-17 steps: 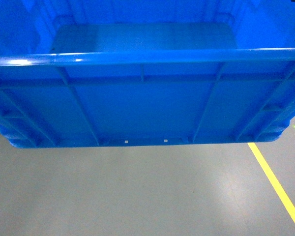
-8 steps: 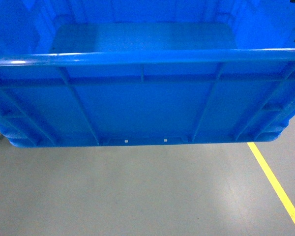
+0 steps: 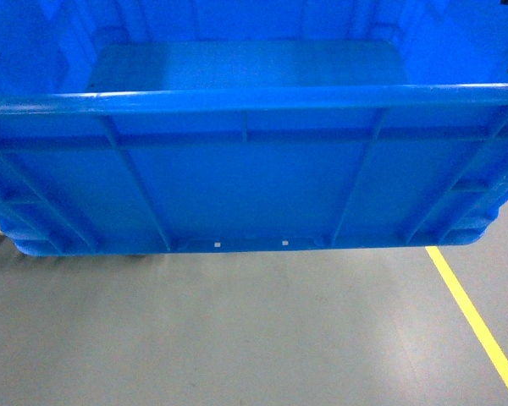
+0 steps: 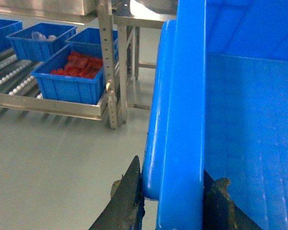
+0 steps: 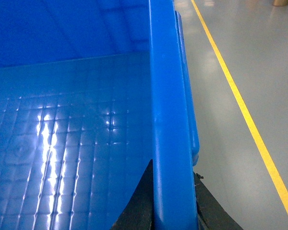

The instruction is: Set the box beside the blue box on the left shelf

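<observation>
The box [image 3: 254, 178], a large bright-blue ribbed crate with no top, hangs above the grey floor and fills the upper head view. My left gripper [image 4: 175, 191] is shut on its left rim [image 4: 182, 96], one finger outside the wall and one inside. My right gripper [image 5: 174, 201] is shut on the right rim [image 5: 165, 96] in the same way. In the left wrist view the left shelf [image 4: 48, 104], steel-framed with white roller tracks [image 4: 9, 79], stands to the left of the box. Several blue boxes sit on it; the nearest blue box [image 4: 69, 86] holds red items.
A yellow floor line [image 3: 478, 326] runs along the right side, also visible in the right wrist view as the yellow line [image 5: 240, 96]. A perforated steel upright [image 4: 108, 62] marks the shelf's near corner, with another steel frame [image 4: 134, 48] behind it. Grey floor lies below the box.
The box stays fixed in the head view while the floor slides beneath: a green mark at the right edge has gone and a pale edge has appeared at lower left.
</observation>
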Controlling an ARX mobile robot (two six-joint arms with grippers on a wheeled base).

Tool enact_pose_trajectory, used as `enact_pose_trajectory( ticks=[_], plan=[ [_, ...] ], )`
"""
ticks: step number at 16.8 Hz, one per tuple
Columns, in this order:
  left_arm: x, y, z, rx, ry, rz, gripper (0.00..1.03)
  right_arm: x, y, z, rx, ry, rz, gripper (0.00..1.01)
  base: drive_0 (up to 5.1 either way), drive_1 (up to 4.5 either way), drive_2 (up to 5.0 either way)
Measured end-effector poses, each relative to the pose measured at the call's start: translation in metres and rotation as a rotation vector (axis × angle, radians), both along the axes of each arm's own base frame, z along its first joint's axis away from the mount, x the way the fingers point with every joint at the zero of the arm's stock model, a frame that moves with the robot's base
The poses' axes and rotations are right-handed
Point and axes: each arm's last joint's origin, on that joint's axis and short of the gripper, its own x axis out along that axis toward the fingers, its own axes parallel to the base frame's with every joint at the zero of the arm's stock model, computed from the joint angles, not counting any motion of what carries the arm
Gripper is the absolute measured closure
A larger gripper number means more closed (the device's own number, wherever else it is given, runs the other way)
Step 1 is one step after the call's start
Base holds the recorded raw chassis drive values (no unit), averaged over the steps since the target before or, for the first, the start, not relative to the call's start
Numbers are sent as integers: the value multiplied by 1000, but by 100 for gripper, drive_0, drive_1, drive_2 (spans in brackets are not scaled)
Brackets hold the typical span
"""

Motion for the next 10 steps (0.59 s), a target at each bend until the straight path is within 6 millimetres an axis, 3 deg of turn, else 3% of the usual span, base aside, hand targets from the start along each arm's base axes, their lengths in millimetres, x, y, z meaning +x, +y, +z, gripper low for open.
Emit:
enact_pose_trajectory(
  ticks=[10],
  plan=[
    [0, 0, 0, 1, -1, 1, 85, 0, 0, 0, 0, 0, 0, 94, 1, 424, -421]
  ],
)
